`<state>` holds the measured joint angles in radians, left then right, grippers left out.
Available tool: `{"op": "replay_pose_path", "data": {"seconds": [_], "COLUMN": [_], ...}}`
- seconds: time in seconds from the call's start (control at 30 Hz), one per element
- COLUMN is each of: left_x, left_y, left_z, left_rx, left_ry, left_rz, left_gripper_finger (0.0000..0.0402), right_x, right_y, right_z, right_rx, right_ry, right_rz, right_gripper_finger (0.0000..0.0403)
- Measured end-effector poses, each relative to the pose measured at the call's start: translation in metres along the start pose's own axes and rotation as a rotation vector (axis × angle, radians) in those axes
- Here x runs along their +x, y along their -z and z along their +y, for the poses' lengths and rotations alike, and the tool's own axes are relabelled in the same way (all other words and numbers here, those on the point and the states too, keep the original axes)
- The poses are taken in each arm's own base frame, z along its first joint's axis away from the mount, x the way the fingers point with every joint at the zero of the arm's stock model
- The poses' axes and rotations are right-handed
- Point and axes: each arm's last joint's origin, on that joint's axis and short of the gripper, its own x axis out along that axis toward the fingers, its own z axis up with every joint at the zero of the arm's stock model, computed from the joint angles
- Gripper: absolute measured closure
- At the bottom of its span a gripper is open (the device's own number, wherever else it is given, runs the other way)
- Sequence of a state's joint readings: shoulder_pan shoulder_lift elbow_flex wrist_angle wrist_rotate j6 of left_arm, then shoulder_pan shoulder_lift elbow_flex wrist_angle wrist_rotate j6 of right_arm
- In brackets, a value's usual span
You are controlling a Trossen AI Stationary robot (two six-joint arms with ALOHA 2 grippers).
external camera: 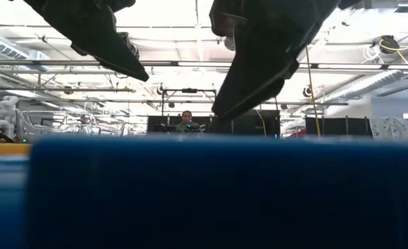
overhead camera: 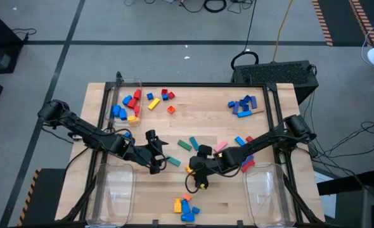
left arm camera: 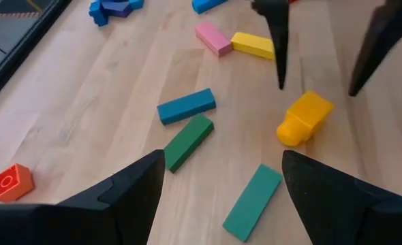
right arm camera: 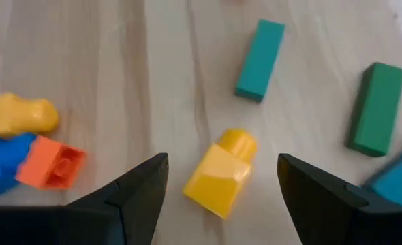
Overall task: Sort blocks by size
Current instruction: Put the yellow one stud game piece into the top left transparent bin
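Note:
My right gripper is open just above the table's middle, its fingers on either side of a yellow brick with one stud that lies on its side on the wood, untouched. That brick also shows in the left wrist view. My left gripper is open and empty just left of it, over a teal bar. A green bar and a blue bar lie flat beyond. Other blocks lie in heaps at the far left, far right and near middle.
Clear bins stand at the near left, near right and far left. Pink and yellow bars lie by my right arm. A blue block fills the low view's foreground. A person sits far behind the table.

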<state>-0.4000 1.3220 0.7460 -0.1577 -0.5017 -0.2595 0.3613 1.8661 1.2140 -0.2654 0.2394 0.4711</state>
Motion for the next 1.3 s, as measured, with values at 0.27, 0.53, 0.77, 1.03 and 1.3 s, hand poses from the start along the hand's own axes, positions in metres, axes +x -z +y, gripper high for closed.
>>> {"op": "replay_pose_path", "data": {"seconds": [0.27, 0.53, 0.77, 1.03, 1.3], "left_x": [0.000, 0.000, 0.000, 0.000, 0.026], "left_y": [0.002, 0.000, 0.000, -0.002, 0.007], "left_z": [0.001, 0.000, 0.000, -0.002, -0.019], "left_rx": [-0.014, -0.022, -0.013, -0.004, 0.077], "left_ry": [-0.008, -0.004, -0.004, 0.041, 0.096], "left_rz": [0.014, 0.003, 0.003, -0.013, -0.001], "left_gripper_finger": [0.0105, 0.0105, 0.0105, 0.0105, 0.0105], "right_x": [0.021, 0.022, 0.035, 0.035, 0.035], "right_y": [0.012, 0.018, 0.026, 0.025, 0.024], "right_z": [0.000, 0.007, 0.007, 0.004, 0.005], "right_rx": [0.097, 0.113, 0.118, 0.084, -0.015], "right_ry": [0.068, 0.084, 0.099, 0.130, 0.126], "right_rz": [0.019, 0.026, 0.054, 0.037, 0.035], "right_gripper_finger": [0.0142, 0.0142, 0.0142, 0.0205, 0.0291]}}
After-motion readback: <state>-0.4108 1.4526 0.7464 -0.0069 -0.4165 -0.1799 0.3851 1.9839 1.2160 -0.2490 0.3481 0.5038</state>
